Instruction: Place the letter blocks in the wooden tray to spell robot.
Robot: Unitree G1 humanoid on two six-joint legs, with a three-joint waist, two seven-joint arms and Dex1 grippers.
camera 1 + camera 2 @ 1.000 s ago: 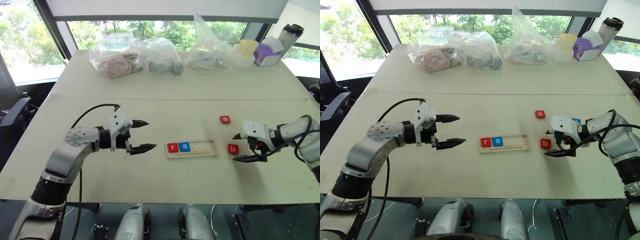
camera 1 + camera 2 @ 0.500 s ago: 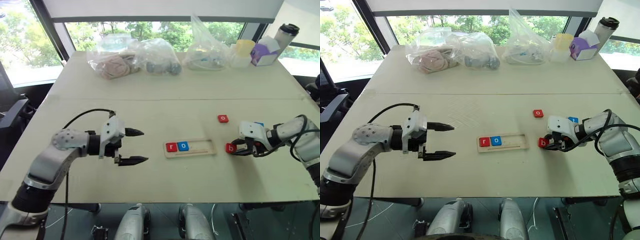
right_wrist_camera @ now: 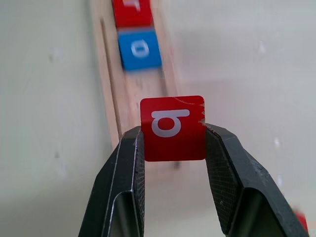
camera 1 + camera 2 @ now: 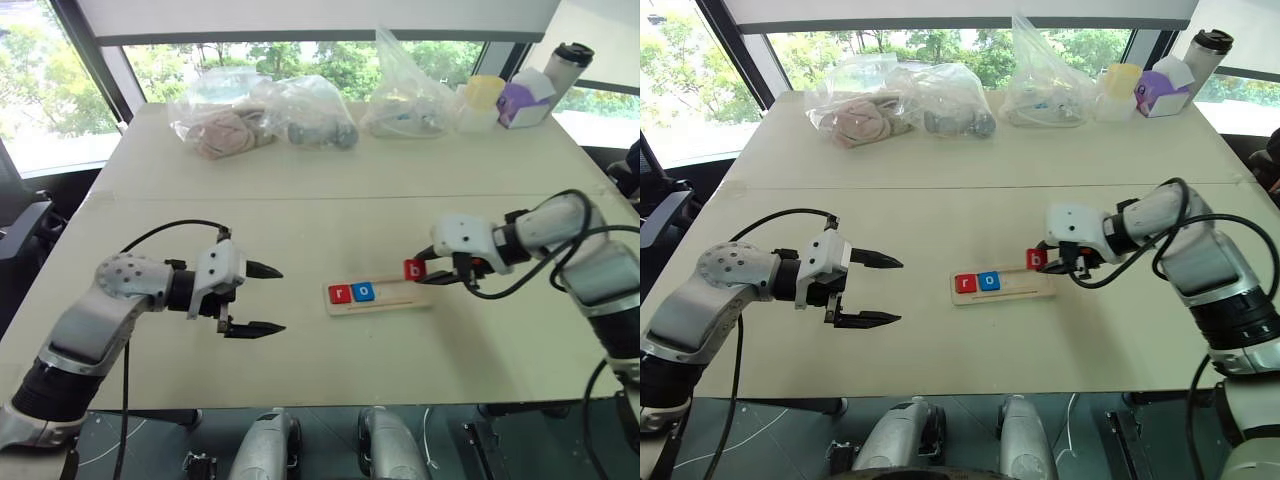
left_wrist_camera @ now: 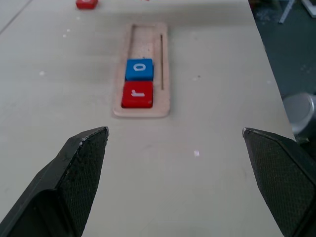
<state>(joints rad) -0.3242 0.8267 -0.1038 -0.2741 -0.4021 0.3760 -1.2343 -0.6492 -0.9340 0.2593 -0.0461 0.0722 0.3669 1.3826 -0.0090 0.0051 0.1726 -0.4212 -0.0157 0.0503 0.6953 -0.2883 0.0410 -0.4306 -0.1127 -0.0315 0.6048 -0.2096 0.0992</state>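
The wooden tray (image 4: 405, 297) lies mid-table with a red r block (image 4: 340, 294) and a blue o block (image 4: 364, 292) at its left end. My right gripper (image 4: 425, 275) is shut on a red b block (image 4: 414, 269), held just above the tray's right part. In the right wrist view the b block (image 3: 173, 128) sits pinched between both fingers, with the tray (image 3: 109, 89) beneath. My left gripper (image 4: 280, 298) hovers open and empty left of the tray. In the left wrist view another red block (image 5: 86, 3) lies on the table beyond the tray (image 5: 146, 39).
Along the far side of the table stand clear plastic bags (image 4: 225, 125) with contents, a yellow container (image 4: 485, 100), a purple box (image 4: 525, 100) and a tumbler (image 4: 575, 65). A seam (image 4: 330, 197) runs across the table.
My right gripper shut on the red b block, lifted it off the table and carried it left to the tray. The left gripper stayed open and drew back slightly.
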